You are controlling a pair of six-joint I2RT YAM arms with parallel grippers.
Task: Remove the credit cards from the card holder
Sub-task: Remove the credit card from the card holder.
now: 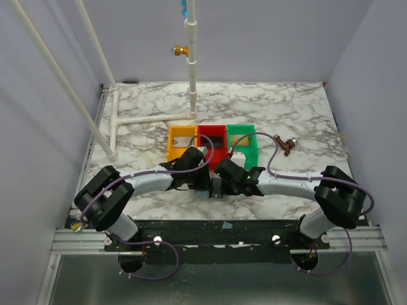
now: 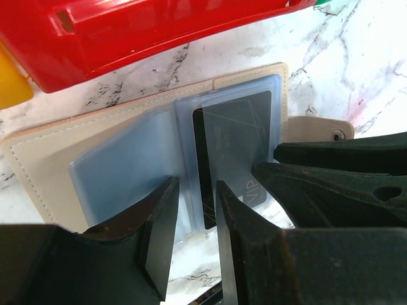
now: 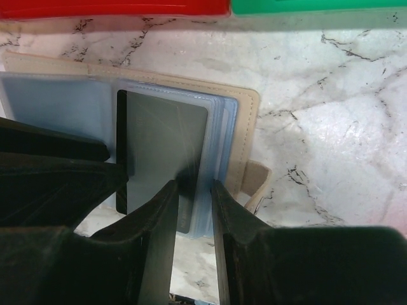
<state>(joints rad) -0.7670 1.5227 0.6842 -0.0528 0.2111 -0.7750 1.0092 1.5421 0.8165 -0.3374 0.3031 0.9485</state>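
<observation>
Left gripper (image 2: 196,185) and right gripper (image 3: 194,185): jaws narrowly parted over the sleeves' near edges; we cannot tell contact. Card holder (image 2: 44,159): we record it lying open on the marble table (image 2: 356,57), just before the red tray (image 2: 159,25). Stitched tan cover, blue-grey translucent pockets, one glossy black credit card (image 2: 235,146) sleeved, rounded snap tab (image 2: 318,127).

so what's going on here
Both arms meet over the open card holder, lying on the table by the red tray. The left gripper and right gripper each straddle the near edge of its clear sleeves; whether either is pinching is unclear. A black card sits in a sleeve, not yet out.
</observation>
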